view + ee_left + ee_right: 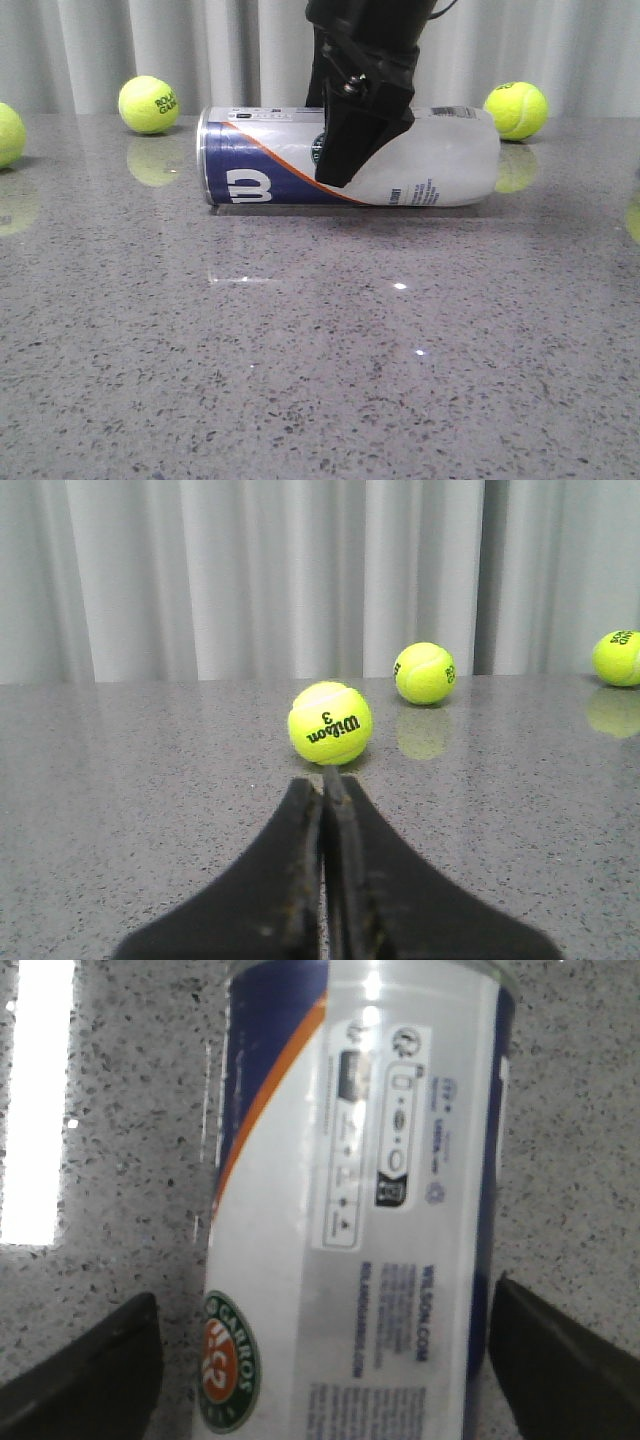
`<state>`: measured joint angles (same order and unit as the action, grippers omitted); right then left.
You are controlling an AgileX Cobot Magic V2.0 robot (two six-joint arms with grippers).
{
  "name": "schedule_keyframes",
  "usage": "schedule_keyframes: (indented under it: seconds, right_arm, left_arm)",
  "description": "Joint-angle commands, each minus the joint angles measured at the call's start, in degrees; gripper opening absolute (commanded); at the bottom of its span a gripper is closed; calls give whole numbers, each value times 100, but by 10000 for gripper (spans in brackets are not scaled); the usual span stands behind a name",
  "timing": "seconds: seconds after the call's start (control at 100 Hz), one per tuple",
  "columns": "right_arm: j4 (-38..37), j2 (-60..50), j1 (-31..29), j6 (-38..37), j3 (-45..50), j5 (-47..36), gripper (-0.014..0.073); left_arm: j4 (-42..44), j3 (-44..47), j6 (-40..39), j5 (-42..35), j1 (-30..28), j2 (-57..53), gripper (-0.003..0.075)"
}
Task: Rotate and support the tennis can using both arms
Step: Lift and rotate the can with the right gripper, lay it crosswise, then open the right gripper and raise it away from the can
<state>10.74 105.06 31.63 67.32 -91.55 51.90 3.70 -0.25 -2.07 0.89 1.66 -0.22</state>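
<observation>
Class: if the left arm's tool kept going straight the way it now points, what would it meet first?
Probably the tennis ball marked "Wilson 3", directly ahead of the shut left tool, though the gap is unclear.

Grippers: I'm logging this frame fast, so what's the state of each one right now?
Left end effector: closed, holding nothing.
Right end effector: open, fingers on either side of the tennis can, not clamped.

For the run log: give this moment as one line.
tennis can: lying on table | right gripper: open, straddling can | left gripper: shut, empty, facing tennis ball
</observation>
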Motion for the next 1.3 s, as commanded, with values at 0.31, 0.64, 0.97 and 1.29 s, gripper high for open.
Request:
schedule_keyframes:
  seconds: [0.31,0.64,0.97,1.29]
  right_arm:
    - [98,-499,-8,0,-179,-200,650]
    - [19,-517,-57,0,-179,-195,650]
    - [19,-622,-57,-55,-179,-171,650]
    - [-45,-1252,-65,-2136,-179,102,645]
  left_arm:
    - [-40,280,-45,-435,-19,-229,-21]
    - [-40,280,-45,-435,-19,-229,-21]
    - [-40,280,-45,-435,-19,-229,-21]
    - [-40,280,-45,-435,-19,-229,-21]
